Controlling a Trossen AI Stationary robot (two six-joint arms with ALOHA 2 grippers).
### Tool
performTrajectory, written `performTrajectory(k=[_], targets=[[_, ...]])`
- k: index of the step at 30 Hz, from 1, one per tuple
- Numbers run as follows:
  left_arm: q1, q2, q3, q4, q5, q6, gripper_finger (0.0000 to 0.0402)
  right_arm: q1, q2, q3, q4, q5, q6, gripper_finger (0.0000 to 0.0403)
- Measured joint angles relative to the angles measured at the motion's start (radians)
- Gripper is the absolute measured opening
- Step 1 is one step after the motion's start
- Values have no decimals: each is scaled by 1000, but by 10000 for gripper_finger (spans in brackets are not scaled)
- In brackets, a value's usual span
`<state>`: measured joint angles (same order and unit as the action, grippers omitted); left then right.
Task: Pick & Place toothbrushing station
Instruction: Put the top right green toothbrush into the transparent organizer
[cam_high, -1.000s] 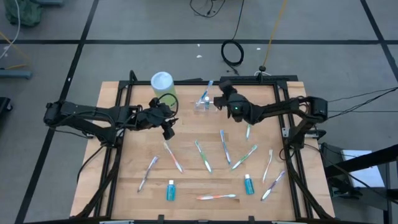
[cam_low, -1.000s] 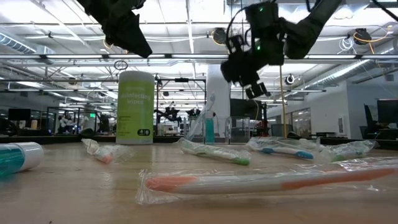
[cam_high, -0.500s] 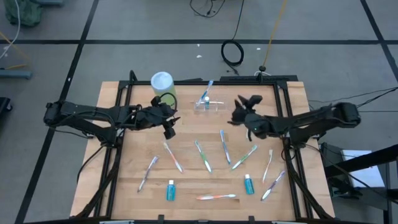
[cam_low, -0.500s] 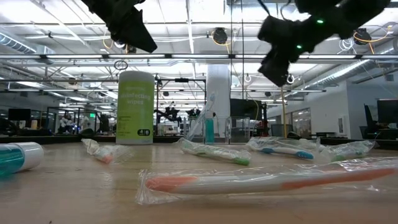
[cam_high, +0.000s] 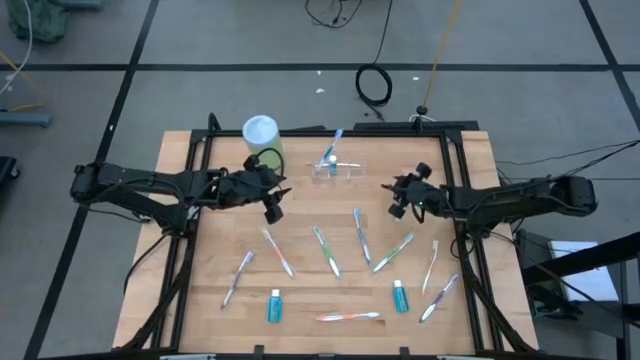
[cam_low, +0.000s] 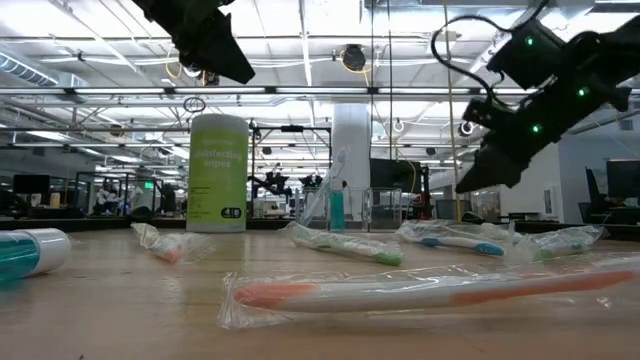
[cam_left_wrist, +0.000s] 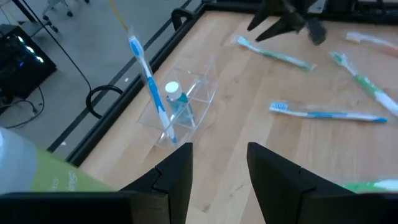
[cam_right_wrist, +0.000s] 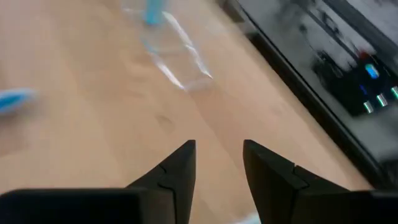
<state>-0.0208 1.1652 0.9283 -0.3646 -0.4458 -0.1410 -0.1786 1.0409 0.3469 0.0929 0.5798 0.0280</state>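
A holder (cam_high: 334, 168) w/ one toothbrush (cam_high: 333, 146) and a tube in it is set near the tabletop's (cam_high: 210, 290) rear edge, canister (cam_high: 262, 133) beside it toward rear-left corner. Wrapped toothbrushes (cam_high: 326, 250) and two tubes (cam_high: 274, 305) are scattered twd the front edge.

A: Holder status? Toothbrushes?
B: Clear holder (cam_high: 336, 169) at table's far edge, blue toothbrush (cam_high: 334, 147) and blue tube (cam_left_wrist: 176, 98) upright inside. Wrapped toothbrushes (cam_high: 361, 236) scattered flat mid-table; two blue tubes (cam_high: 274, 306) near front.

left gripper (cam_high: 273, 203): raised, fingers apart, empty | right gripper (cam_high: 400, 197): low over the table, fingers apart, empty
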Motion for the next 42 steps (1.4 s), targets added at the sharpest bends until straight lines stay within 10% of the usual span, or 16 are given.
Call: performTrajectory(k=[11, 29, 42], targets=[[-2, 1, 0, 10, 3, -43, 159, -50, -112, 0, 8, -8, 52, 188], [-3, 60, 0, 25, 54, -45, 159, -260, -27, -108, 15, -135, 669, 234], [-3, 60, 0, 29, 56, -38, 159, -313, -28, -272, 332, -139, 755, 234]])
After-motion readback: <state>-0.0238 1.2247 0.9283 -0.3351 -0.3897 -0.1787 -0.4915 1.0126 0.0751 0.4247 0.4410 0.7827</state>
